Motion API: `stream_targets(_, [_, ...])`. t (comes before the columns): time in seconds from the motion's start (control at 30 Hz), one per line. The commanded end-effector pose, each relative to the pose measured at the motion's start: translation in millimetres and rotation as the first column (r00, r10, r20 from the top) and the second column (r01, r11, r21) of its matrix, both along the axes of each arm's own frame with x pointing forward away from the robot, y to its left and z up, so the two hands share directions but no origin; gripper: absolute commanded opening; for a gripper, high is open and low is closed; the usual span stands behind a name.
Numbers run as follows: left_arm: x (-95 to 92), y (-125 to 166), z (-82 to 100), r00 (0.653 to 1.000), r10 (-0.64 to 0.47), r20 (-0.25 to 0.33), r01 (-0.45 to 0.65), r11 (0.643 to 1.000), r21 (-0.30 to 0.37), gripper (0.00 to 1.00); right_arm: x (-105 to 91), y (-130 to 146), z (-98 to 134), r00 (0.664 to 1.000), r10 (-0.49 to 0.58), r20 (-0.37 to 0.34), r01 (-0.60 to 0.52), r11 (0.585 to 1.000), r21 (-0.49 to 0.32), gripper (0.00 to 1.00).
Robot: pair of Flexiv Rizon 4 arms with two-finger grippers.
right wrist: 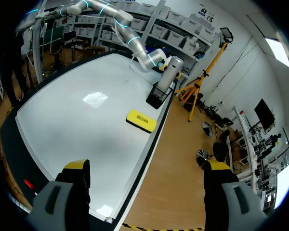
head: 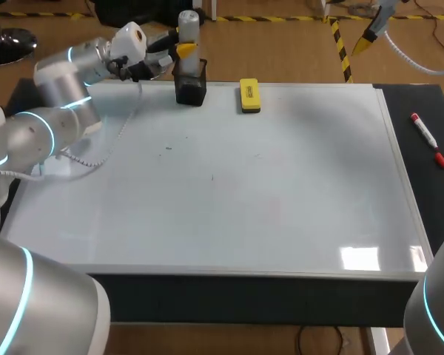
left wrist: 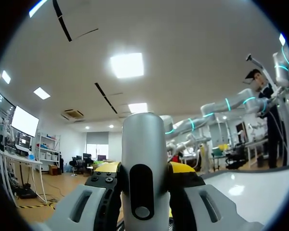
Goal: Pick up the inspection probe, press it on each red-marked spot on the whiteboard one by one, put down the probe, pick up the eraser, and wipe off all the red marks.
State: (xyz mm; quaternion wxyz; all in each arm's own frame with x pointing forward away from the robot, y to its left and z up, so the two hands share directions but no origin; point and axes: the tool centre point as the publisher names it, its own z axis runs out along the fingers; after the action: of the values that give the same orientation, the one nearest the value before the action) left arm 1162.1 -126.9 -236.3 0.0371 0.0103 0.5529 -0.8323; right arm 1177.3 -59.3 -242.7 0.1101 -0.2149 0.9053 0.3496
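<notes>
The inspection probe [head: 188, 26] is being pinched upright by the left pincer [left wrist: 143, 175], its lower end at the mouth of the black holder [head: 191, 85] on the whiteboard's [head: 281, 192] far edge. The yellow eraser [head: 249, 95] is lying near the holder along that edge. The right pincer [right wrist: 145, 174] is being held spread wide, high beyond the far edge. A red marker [head: 428, 138] is lying on the tabletop past the board's right edge.

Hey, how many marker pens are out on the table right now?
1. The red marker lies on the dark strip just right of the whiteboard. No other shows, though the left arm hides part of the board's far left edge.
</notes>
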Motion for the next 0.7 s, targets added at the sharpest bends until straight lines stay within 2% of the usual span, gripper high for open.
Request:
stream_targets(0.03, [11.0,-0.2,-12.3,0.997,-0.071,0.026,0.071,0.997,-0.024,0.0,0.5,0.0,1.0,1.0,0.002,-0.001,-0.002,1.0,-0.006,1.0])
stream_targets(0.43, [17.1,1.3,-29.7,0.997,-0.079,0.016,0.079,0.996,-0.028,0.0,0.5,0.0,1.0,1.0,0.002,-0.001,-0.002,1.0,-0.006,1.0])
stream_targets(0.7, [18.1,1.0,-34.4,0.997,-0.078,0.005,0.078,0.997,-0.023,0.0,0.5,0.0,1.0,1.0,0.002,-0.001,-0.002,1.0,-0.006,1.0])
